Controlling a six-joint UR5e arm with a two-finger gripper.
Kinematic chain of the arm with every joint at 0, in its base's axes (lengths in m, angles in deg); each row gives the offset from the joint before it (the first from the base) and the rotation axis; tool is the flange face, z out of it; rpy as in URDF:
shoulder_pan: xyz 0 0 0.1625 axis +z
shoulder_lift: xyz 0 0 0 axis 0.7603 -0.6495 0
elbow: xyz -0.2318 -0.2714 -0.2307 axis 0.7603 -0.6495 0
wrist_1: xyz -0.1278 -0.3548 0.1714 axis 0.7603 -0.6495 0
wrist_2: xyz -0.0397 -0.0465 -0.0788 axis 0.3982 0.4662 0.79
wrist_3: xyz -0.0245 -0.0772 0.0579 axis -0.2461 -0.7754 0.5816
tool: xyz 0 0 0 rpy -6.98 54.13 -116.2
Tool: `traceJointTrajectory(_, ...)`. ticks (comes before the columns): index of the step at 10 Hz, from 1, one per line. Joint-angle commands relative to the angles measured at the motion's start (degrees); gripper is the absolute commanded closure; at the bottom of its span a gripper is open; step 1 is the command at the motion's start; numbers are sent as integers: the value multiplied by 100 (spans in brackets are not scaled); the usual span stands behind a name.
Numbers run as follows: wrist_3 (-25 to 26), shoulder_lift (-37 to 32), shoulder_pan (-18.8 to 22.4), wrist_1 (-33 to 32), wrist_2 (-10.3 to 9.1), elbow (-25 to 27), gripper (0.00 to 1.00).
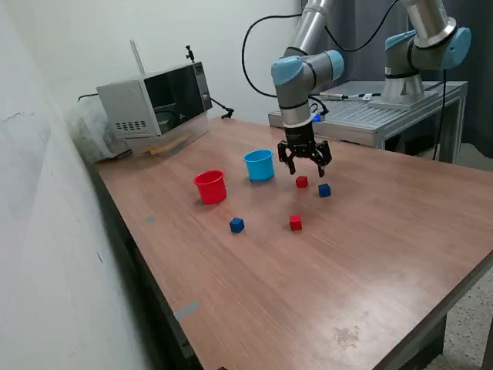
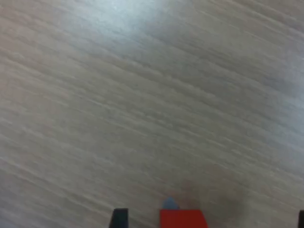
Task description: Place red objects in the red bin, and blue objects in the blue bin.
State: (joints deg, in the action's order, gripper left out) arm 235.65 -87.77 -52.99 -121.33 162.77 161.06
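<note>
The red cube [image 1: 301, 182] nearest the arm sits on the wooden table [image 1: 370, 254], with a dark-blue cube [image 1: 324, 190] just beside it at about 4 o'clock in the exterior view. The gripper [image 1: 304, 163] hangs right above this red cube, fingers pointing down, not touching it. In the wrist view the same red cube [image 2: 183, 218] shows at the frame edge, with a dark fingertip [image 2: 119, 217] to one side of it and open table between them.

The step in hand looks like the approach to a first pick: none of the four cubes is in a cup yet. The jaws are spread wide and hold nothing. The next move likely calls for a straight descent so the fingers straddle the cube, then a close; the neighbouring blue cube is near enough that a finger could nudge it.

Farther out, the light-blue cup [image 1: 259, 165] stands at about 10 o'clock from the cube, the red cup [image 1: 210, 186] at 9 o'clock beyond it. The second red cube [image 1: 296, 223] lies at 6 o'clock, and the other dark-blue cube [image 1: 236, 224] at about 8 o'clock.
</note>
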Motion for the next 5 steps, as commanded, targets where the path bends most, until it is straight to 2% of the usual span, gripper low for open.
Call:
traceJointTrajectory(1,-54,136,7,-1,28,-23,0)
traceJointTrajectory(5,-54,171,-63,-18,45,-207,0)
